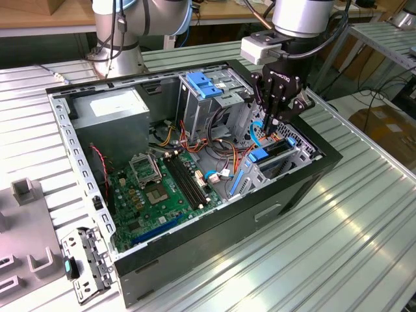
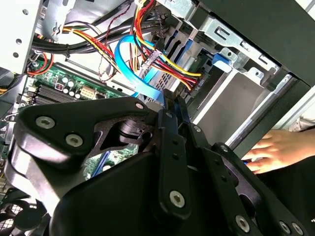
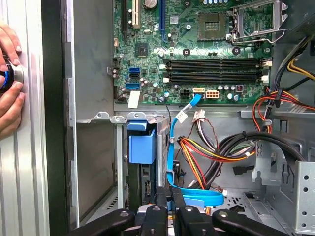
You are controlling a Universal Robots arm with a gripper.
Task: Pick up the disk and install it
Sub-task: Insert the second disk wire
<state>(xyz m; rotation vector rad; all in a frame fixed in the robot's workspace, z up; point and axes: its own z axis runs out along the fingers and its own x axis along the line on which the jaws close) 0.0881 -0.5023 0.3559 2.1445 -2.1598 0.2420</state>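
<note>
While poised over the open case (image 1: 195, 247), one gripper (image 1: 273, 120) hangs, fingers nearly together, holding the blue data cable.
One disk (image 3: 141, 147) sits just below it in the bay, cables crowding beside.

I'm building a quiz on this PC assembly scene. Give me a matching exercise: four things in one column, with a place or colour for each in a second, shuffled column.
Things:
1. disk
2. motherboard
3. hand
4. data cable

Descriptions:
A. green, lying flat inside the case
B. outside the case wall
C. blue-framed, in the metal drive cage
D. thin and blue, running from the board towards the drive cage

Pairs: 1-C, 2-A, 3-B, 4-D
</note>
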